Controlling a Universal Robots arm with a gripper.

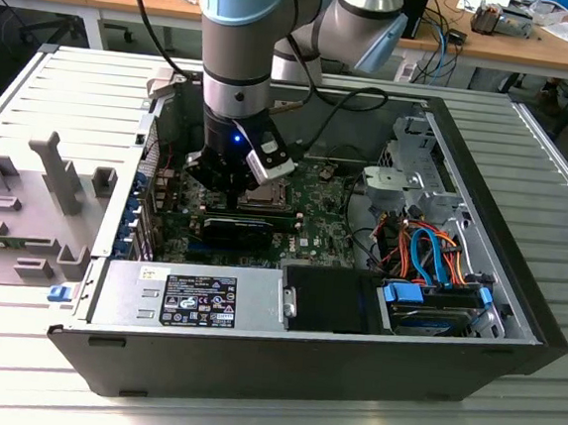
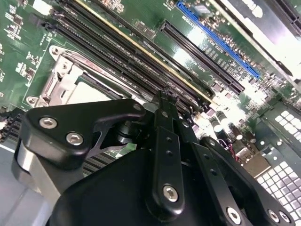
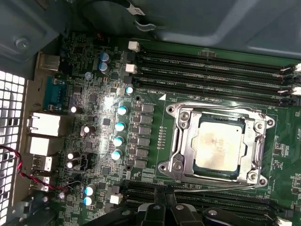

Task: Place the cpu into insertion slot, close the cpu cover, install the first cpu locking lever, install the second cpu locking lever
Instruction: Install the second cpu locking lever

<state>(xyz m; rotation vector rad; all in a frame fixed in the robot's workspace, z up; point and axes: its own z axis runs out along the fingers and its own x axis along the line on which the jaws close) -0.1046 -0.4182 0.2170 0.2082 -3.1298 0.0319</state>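
So your arm is parked down inside the open PC case (image 1: 516, 292), with the gripper (image 1: 228, 190) hanging low over the motherboard (image 1: 314, 215), right by the socket (image 1: 266, 193) in the exterior view.

In the first wrist view the cpu (image 3: 219, 146) is already sitting in the socket (image 3: 217, 143), silver top facing up w/ some smudgy marks on it. The cover (image 3: 181, 141) is down flat around it, framing the chip on all sides. There's a thin lever (image 3: 207, 187) lying along the edge of the socket nearest the gripper (image 3: 164, 214); can't tell if it's hooked in or not. Black RAM slots (image 3: 211, 70) run along the far side of the socket, and more run on the near side, just by the black finger links.

Second wrist view: you're looking past the gripper (image 2: 164, 101) body, and the fingers (image 2: 165, 141) look pressed together at the tip w/ nothing between them, so closed and empty afaict. The tip sits over the RAM slots (image 2: 117, 52), just beside the socket (image 2: 70, 84), whose cover corner and pale chip top peek out behind the black linkage. A blue slot (image 2: 216, 40) sits further out on the board.

Outside the case, on the exterior view's left, there's a grey fixture (image 1: 36, 201) on the slatted table (image 1: 564, 197).
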